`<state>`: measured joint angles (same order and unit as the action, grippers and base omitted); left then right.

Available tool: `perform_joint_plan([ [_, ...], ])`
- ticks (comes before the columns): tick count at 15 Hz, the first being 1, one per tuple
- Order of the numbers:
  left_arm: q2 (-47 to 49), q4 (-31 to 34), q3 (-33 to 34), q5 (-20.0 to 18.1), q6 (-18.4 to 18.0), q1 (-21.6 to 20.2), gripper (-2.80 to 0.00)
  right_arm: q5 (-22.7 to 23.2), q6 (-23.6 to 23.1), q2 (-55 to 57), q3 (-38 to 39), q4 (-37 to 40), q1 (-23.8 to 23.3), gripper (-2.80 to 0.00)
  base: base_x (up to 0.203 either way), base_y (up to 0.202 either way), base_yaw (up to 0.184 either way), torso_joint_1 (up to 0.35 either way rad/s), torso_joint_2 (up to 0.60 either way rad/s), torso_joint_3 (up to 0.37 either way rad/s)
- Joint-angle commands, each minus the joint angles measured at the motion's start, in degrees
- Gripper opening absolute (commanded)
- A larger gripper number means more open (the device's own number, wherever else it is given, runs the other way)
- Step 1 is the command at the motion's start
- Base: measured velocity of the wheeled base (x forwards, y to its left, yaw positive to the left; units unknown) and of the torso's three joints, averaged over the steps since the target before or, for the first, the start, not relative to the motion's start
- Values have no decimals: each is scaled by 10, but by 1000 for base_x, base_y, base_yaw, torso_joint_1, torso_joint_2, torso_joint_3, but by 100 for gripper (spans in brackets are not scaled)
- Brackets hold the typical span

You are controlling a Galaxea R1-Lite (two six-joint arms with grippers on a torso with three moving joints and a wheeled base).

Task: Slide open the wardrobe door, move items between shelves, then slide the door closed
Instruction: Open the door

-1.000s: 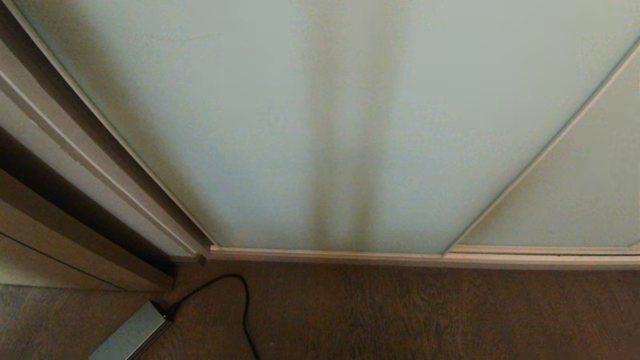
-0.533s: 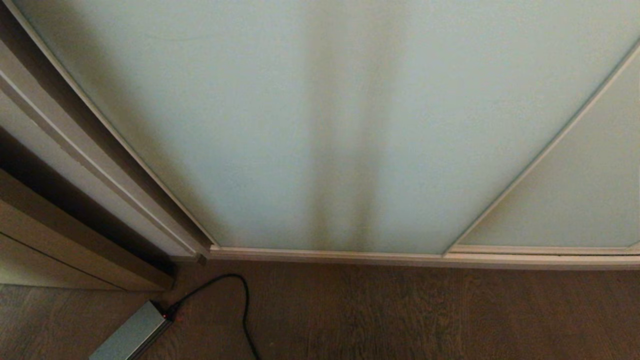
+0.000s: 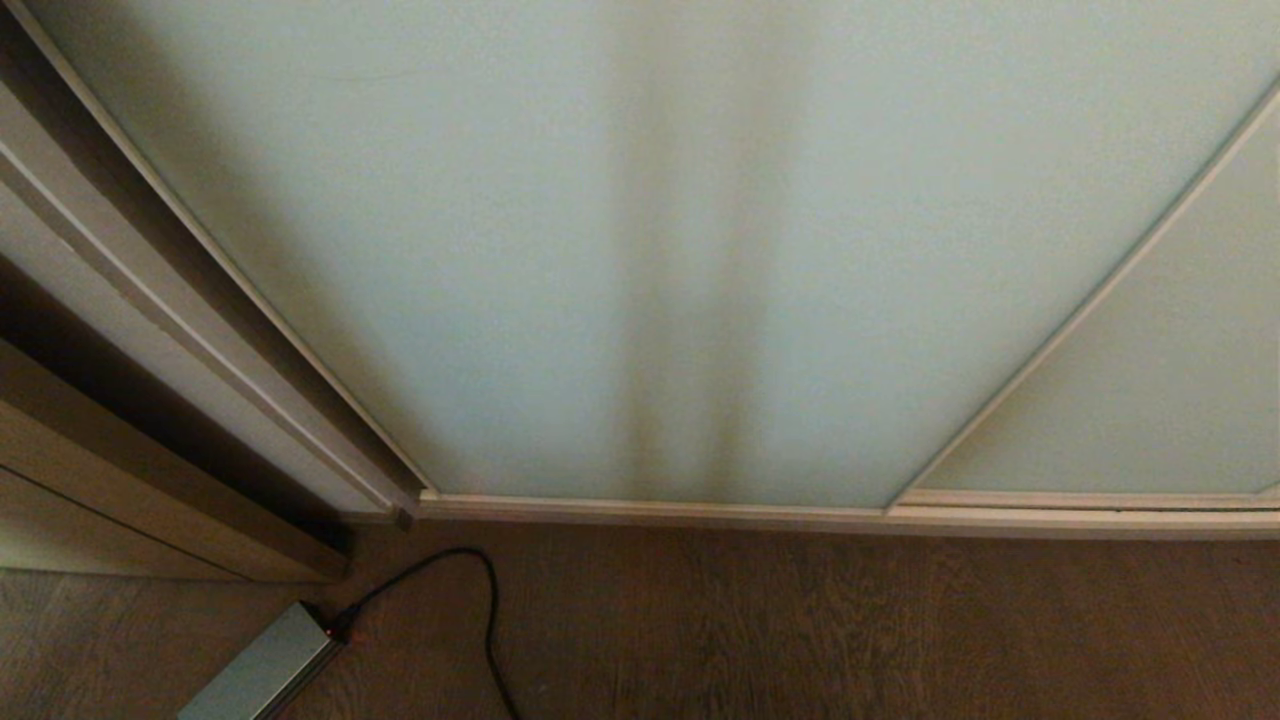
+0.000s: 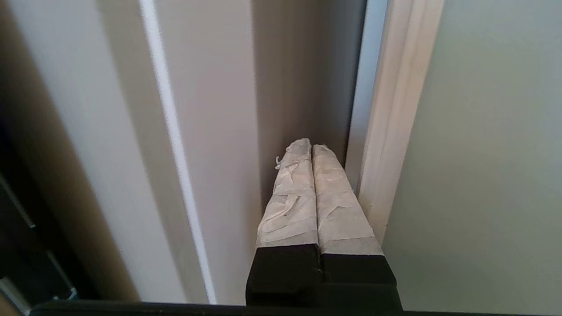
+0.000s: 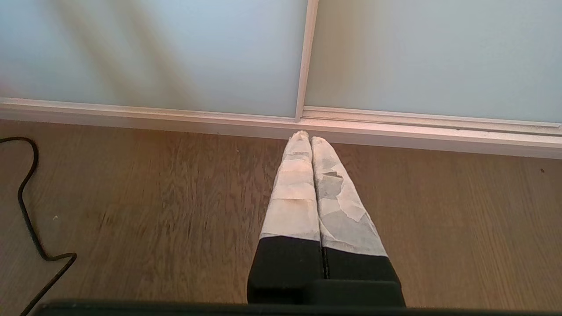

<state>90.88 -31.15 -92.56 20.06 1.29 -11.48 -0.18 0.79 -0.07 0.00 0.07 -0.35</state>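
The sliding wardrobe door (image 3: 640, 250) is a pale green frosted glass panel in a thin cream frame and fills most of the head view. It stands closed against the side jamb. In the left wrist view my left gripper (image 4: 311, 147) is shut and empty, its taped fingers pushed into the narrow recess between the door's cream edge strip (image 4: 395, 131) and the grey jamb (image 4: 210, 131). My right gripper (image 5: 306, 137) hangs shut and empty above the wooden floor, pointing at the bottom rail (image 5: 395, 131). The shelves are hidden behind the door. Neither arm shows in the head view.
A second glass panel (image 3: 1150, 380) overlaps at the right. A brown wooden door frame (image 3: 120, 450) stands at the left. On the wooden floor (image 3: 800, 630) lie a grey box (image 3: 260, 670) and a black cable (image 3: 480, 600).
Nothing has visibly changed in the head view; the door and the floor items stand as before.
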Motion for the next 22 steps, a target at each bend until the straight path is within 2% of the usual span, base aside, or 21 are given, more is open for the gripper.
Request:
perform_joint_plan([
  [1, 4, -1, -1, -10, 0, 1, -280, 0, 0, 0, 1, 0, 0, -280, 0, 0, 0, 0, 0, 0],
  [6, 15, -1, 2, -45, 0, 2, -280, 0, 0, 0, 1, 0, 0, -280, 0, 0, 0, 0, 0, 0],
  [10, 23, -1, 5, -55, 1, 6, -280, 0, 0, 0, 1, 0, 0, -280, 0, 0, 0, 0, 0, 0],
  [14, -16, 9, 30, -55, 14, 41, -280, 0, 0, 0, 1, 0, 0, -280, 0, 0, 0, 0, 0, 0],
  [17, -58, 31, 56, -65, 15, 89, -280, 0, 0, 0, 1, 0, 0, -280, 0, 0, 0, 0, 0, 0],
  [20, -64, 33, 58, -74, 15, 108, -280, 0, 0, 0, 1, -1, 0, -280, 0, 0, 0, 0, 0, 0],
  [22, -71, 34, 68, -75, 15, 136, -280, 0, 0, 0, 0, -1, 0, -280, 0, 0, 0, 0, 0, 0],
])
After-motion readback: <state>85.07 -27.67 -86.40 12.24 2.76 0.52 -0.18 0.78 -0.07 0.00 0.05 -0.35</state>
